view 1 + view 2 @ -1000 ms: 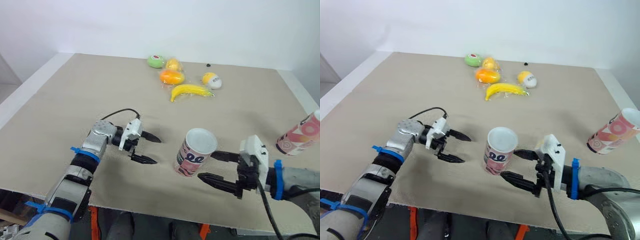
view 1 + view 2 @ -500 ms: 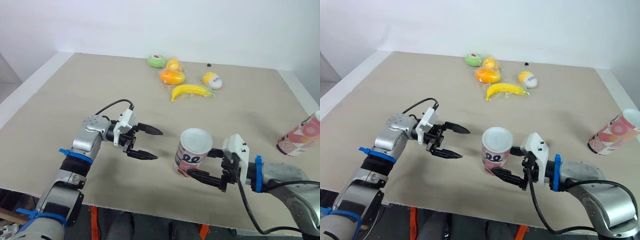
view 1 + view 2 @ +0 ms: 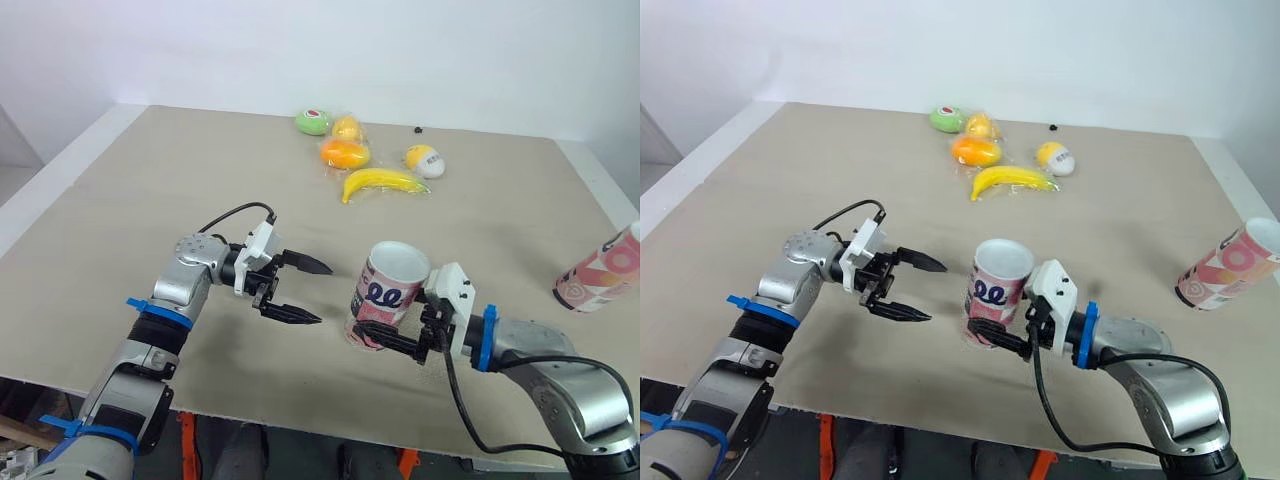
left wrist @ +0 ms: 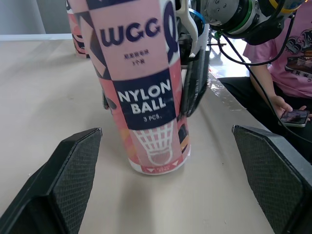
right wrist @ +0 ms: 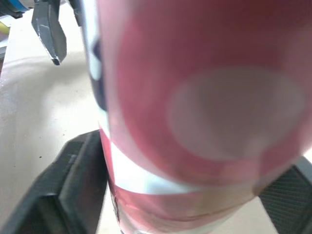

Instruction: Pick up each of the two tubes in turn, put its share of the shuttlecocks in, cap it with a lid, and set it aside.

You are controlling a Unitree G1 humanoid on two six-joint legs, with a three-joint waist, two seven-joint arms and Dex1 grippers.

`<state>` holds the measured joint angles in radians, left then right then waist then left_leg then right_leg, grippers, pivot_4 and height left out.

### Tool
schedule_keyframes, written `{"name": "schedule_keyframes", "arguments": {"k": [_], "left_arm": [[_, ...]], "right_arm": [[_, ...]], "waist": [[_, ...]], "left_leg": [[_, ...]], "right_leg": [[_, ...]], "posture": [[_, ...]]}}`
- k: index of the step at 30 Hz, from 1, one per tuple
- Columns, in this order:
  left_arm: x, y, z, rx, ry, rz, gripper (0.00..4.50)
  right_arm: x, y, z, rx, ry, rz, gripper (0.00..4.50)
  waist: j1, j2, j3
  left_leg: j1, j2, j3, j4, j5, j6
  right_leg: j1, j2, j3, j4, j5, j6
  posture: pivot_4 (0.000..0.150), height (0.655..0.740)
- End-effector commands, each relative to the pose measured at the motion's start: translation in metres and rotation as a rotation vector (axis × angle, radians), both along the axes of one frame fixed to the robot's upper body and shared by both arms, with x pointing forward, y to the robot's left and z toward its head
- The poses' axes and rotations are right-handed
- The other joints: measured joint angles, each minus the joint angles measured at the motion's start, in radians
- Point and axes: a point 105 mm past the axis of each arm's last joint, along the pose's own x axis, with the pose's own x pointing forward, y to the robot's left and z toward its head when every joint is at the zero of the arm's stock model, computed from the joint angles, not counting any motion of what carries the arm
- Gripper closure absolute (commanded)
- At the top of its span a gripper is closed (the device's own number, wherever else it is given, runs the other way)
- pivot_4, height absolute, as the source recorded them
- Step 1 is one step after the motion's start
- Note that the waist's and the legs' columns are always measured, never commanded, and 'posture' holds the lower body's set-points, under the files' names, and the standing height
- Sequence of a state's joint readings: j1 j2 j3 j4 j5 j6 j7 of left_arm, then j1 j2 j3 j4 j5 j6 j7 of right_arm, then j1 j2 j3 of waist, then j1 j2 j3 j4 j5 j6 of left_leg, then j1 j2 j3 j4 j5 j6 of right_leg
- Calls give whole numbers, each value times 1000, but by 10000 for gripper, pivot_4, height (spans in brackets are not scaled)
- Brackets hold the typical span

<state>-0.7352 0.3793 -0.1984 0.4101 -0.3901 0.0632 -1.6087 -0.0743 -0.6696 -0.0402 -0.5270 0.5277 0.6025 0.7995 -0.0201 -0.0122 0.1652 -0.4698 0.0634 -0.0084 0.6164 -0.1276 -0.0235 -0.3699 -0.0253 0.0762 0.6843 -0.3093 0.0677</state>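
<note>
The right gripper (image 3: 386, 326) is closing around the lower body of the near tube (image 3: 388, 298), which stands open-topped between its fingers. The left gripper (image 3: 323, 294) hovers spread wide just beside that tube, pointing at it. The second tube (image 3: 600, 270) lies well apart, out past the right gripper's far side.

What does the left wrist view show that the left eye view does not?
The left wrist view adds the near tube's NYLON BALL print and a person in pink holding a phone. The left eye view adds the banana and round fruit at the table's far side. Both show that tube with the right gripper's jaws still open around it.
</note>
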Motion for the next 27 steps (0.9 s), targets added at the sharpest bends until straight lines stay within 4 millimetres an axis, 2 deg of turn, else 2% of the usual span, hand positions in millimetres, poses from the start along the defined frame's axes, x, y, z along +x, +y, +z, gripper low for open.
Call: {"name": "schedule_keyframes", "arguments": {"k": [1,4,7,9,11,13,15,17,20,21,23,27], "left_arm": [[-1,0,5,-13,-34,-4,0],[-1,-1,5,-17,-35,-1,0],[0,-3,5,-25,-40,0,0],[1,-5,8,-39,-45,2,0],[3,-9,15,-70,-42,8,0],[7,-17,29,-133,-35,18,0],[10,-23,40,-182,-29,32,0],[11,-27,46,-205,-20,40,0],[18,-40,55,-250,-10,72,0],[20,-43,57,-261,-12,83,0],[24,-49,60,-277,-10,105,0],[35,-57,70,-327,28,170,0]], "right_arm": [[0,1,11,13,-52,6,17151],[0,-1,16,15,-64,3,17151],[2,-7,28,27,-110,-20,17151],[8,-20,36,24,-145,-74,17151],[16,-41,44,18,-182,-167,17151],[34,-84,45,-13,-212,-369,17151],[45,-119,41,-23,-207,-529,17151],[50,-139,38,-34,-207,-618,17151],[62,-192,27,-41,-198,-889,17151],[64,-204,24,-35,-191,-953,17151],[66,-212,18,-31,-187,-990,17151],[66,-211,12,-36,-188,-988,17151]], "waist": [[0,0,0],[0,0,0],[0,0,0],[0,0,0],[1,0,0],[4,-1,1],[5,-2,1],[2,-1,1],[-2,0,0],[-1,0,0],[-1,2,0],[-1,2,0]], "left_leg": [[0,0,0,0,0,0],[0,0,0,0,0,0],[0,0,0,0,0,0],[0,0,0,0,0,0],[0,0,0,0,0,0],[0,0,0,0,0,0],[0,-1,0,1,0,0],[0,-1,0,2,0,0],[0,-1,0,1,0,0],[0,-1,0,1,0,0],[0,-1,1,1,0,0],[0,-1,1,0,0,0]], "right_leg": [[0,0,0,0,0,0],[0,0,0,0,0,0],[0,0,0,0,0,0],[0,0,0,0,0,0],[0,0,0,0,0,0],[0,0,0,0,0,0],[1,-1,0,0,1,1],[1,-1,0,-1,1,2],[0,0,1,0,1,1],[0,0,1,0,1,1],[0,0,2,0,1,2],[0,0,2,0,1,2]], "posture": [[1500,7179],[1500,7179],[1500,7179],[1500,7179],[1500,7179],[1500,7179],[1500,7179],[1500,7179],[1500,7179],[1500,7179],[1500,7179],[1500,7179]]}}
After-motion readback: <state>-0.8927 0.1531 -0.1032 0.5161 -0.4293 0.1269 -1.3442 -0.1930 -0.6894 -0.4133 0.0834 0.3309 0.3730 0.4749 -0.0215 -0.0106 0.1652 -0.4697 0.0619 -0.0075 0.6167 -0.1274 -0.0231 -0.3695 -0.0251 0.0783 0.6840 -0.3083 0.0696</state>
